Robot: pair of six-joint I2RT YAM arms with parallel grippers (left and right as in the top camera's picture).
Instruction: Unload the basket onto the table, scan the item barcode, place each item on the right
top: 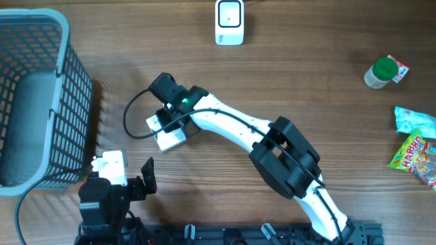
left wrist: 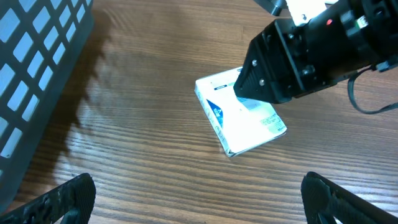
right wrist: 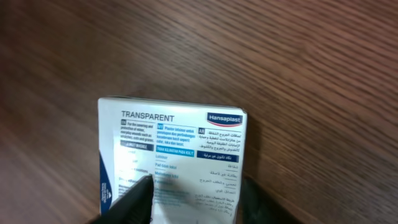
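Nearest the base, the left gripper (top: 128, 175) stands fully open and empty, just beside the basket (top: 68, 75). Ahead of it, the Hansaplast box (right wrist: 180, 143) lies flat on the table (top: 306, 68), printed face up. The right gripper (right wrist: 196, 202) is down over the box with its jaws partly closed, one finger across the printed face and the other at its edge; whether it has a hold cannot be told. The scanner (top: 229, 22) stands at the far edge, well apart.

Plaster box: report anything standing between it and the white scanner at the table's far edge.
The right gripper does. Only bare wood lies between that gripper and the scanner; the basket sits off to the side.
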